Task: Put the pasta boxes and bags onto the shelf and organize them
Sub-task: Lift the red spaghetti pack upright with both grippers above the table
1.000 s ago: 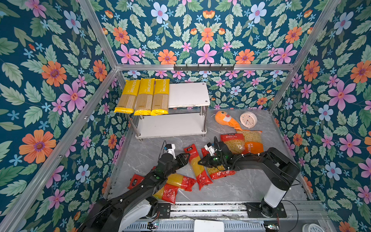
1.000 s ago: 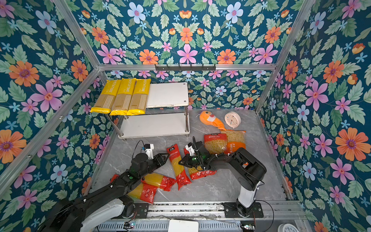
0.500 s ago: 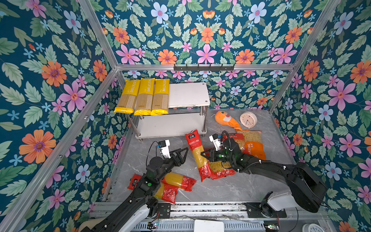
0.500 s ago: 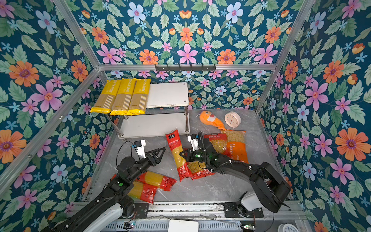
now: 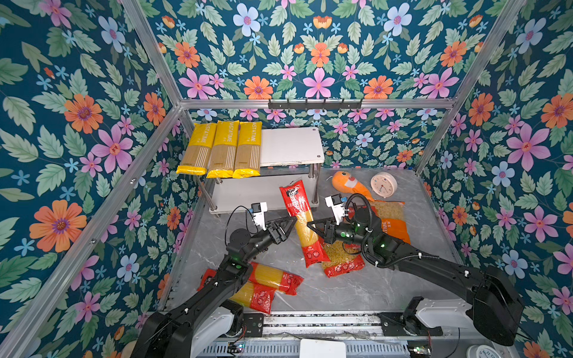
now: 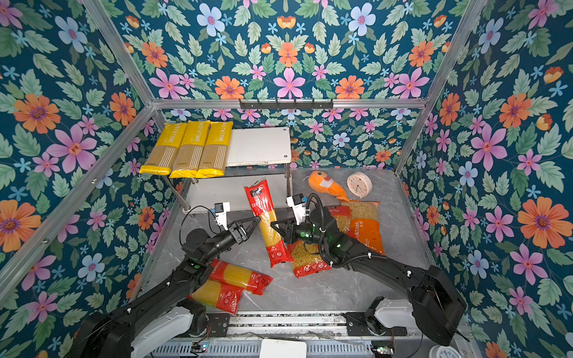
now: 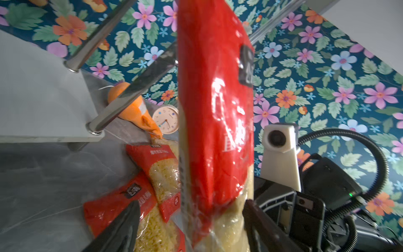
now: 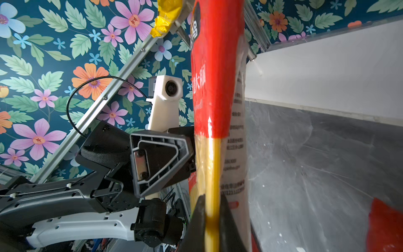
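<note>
Floral-walled cell, grey table (image 5: 325,288) | right claw (image 5: 311,226) clenched on red spaghetti pack (image 5: 294,201), tilted up before shelf (image 5: 291,145) | left claw (image 5: 286,227) released, jaws spread around same pack | three yellow packs (image 5: 224,148) side by side on shelf's top board

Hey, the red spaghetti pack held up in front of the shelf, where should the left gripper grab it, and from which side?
Grip the red spaghetti pack at its clear middle band, coming in from the side opposite the right gripper, which pinches one long edge there. The pack stands tilted and is narrow, so the open left gripper can probably span its width.
</note>
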